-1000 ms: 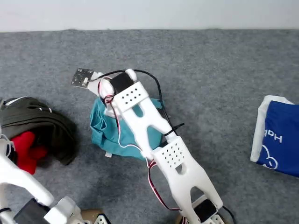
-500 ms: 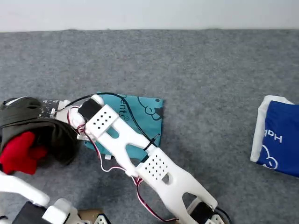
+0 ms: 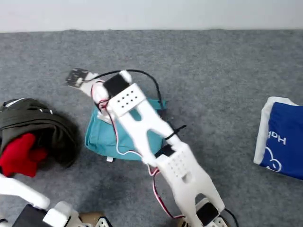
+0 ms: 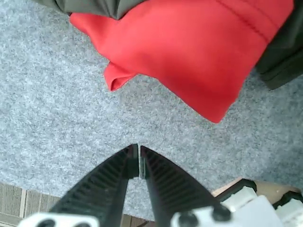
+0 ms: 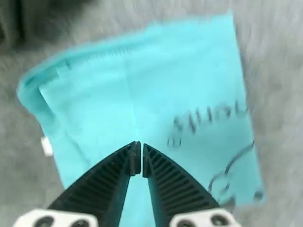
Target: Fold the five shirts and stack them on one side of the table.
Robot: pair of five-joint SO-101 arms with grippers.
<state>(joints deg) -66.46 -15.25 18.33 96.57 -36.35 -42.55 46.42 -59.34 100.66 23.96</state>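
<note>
The right hand (image 5: 138,158), clenched empty, hangs directly over the teal shirt (image 5: 156,90), probably to press its fold. The left hand (image 4: 138,161), clenched empty, sits short of the red shirt (image 4: 189,47).

Left pincer (image 4: 138,156) and right pincer (image 5: 140,153) both closed.

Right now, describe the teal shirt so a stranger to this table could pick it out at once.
On the grey table, look near the middle, under the long white arm. The teal shirt lies there flat and folded, apart from the dark olive and red heap at the left and the blue shirt at the right edge.
</note>
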